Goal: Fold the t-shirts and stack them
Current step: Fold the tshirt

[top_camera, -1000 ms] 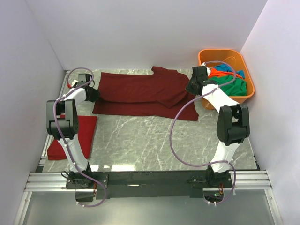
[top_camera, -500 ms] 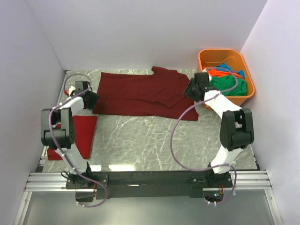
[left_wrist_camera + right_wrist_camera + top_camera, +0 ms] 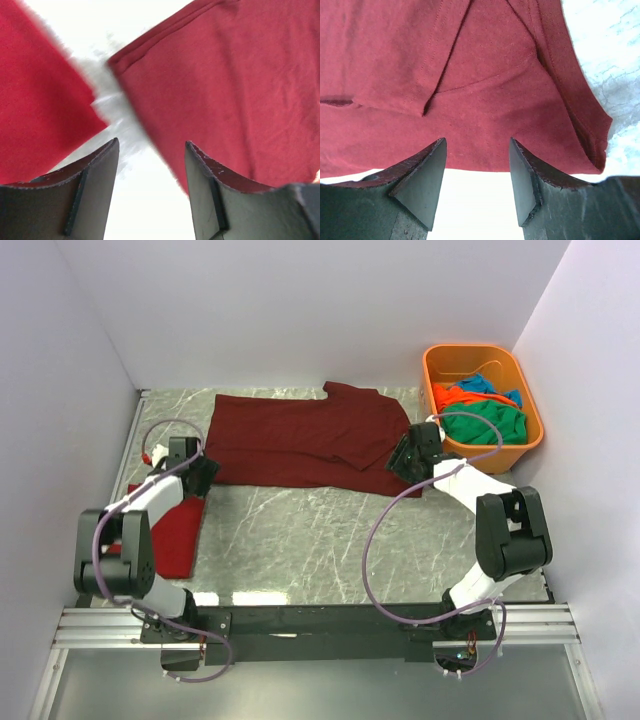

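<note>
This looked like a robotics lab's test booth rather than a home. Plain white walls (image 3: 300, 310) boxed in a marble-patterned table (image 3: 300, 530). A left arm (image 3: 135, 530) and a right arm (image 3: 505, 530) were bolted to a metal rail (image 3: 100, 625) at its near edge, with cables (image 3: 366, 540) looping loose.

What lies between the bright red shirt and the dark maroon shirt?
A bare strip of table, under the open left tool; the left wrist view shows it.
</note>
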Action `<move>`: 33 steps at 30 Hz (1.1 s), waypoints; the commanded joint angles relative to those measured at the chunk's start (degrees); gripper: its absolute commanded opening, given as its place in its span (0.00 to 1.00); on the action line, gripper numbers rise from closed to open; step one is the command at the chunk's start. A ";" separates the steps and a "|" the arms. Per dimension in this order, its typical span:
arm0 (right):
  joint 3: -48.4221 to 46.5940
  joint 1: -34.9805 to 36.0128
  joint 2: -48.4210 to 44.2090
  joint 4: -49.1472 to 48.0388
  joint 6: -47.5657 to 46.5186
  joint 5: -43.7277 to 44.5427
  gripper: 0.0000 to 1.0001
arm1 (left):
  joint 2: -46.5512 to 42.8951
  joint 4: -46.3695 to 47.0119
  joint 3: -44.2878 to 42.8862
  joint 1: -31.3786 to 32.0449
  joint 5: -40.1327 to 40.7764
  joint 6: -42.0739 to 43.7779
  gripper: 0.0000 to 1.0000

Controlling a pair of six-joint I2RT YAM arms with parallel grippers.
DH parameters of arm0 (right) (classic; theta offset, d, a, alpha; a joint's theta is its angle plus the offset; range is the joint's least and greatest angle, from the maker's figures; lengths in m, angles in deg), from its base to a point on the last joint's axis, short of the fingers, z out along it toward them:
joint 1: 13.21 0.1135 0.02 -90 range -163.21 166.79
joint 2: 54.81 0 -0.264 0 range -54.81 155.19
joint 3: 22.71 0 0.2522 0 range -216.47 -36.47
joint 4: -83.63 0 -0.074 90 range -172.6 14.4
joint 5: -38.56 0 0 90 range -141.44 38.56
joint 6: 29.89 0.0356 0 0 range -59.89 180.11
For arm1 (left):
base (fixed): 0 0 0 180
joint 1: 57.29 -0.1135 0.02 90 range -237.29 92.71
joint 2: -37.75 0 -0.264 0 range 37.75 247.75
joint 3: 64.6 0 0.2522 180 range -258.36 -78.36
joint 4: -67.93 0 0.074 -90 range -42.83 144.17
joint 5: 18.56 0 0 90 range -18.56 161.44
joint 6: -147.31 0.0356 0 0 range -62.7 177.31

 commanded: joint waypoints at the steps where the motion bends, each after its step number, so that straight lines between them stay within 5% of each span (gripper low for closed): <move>1: 0.92 0.23 -3.04 -2.99 1.02 0.63 0.60 | -4.34 -3.99 3.09 0.37 4.27 -1.86 0.61; 12: 1.36 0.22 -3.30 -2.20 1.37 1.07 0.60 | -7.95 -10.41 8.11 -0.69 12.18 -3.44 0.70; 24: 1.98 -0.04 -4.00 -1.50 1.11 1.69 0.60 | -10.41 -6.64 8.99 -7.10 9.11 0.95 0.68; 33: 1.45 -0.65 -5.06 1.05 1.63 4.14 0.59 | -10.07 -9.62 3.19 1.07 13.15 -5.45 0.68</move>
